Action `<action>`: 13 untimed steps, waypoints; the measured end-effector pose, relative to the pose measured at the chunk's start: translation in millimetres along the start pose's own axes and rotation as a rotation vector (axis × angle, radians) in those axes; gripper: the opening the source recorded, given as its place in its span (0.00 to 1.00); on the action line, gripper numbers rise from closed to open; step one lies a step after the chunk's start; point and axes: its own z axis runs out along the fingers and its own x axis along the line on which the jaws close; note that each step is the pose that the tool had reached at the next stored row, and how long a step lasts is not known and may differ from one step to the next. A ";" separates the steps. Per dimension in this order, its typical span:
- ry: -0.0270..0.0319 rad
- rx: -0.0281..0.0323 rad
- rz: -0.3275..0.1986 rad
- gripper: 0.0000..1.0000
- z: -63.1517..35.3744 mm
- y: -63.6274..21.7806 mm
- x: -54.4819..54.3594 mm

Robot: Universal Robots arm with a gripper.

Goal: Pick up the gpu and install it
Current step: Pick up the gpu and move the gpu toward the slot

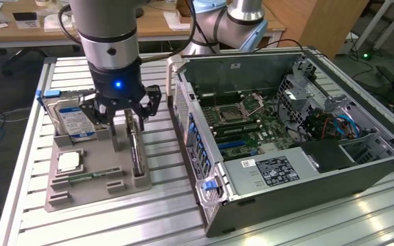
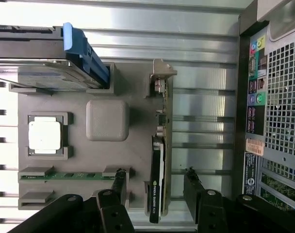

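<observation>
Fingers [image 2: 119,190]: I see them spread apart over the graphics card [image 2: 157,194], one on each side, with gaps showing.
Graphics card: standing on edge in its slot of the grey tray [image 1: 94,193] on the tabletop [image 1: 162,221].
Computer case [image 1: 307,190]: open, just beside the tray.

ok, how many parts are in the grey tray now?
4: hard drive upright at one end, CPU in its square pocket, green memory stick in a slot, gpu on edge nearest the PC case. Jaws may hide more.
</observation>
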 end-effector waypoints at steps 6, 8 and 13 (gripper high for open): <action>0.0000 0.0001 0.000 0.66 9.0 -0.4 0.2; 0.0000 0.0011 0.000 0.66 12.7 -0.6 0.3; 0.0000 0.0040 0.001 0.66 21.6 -1.0 0.4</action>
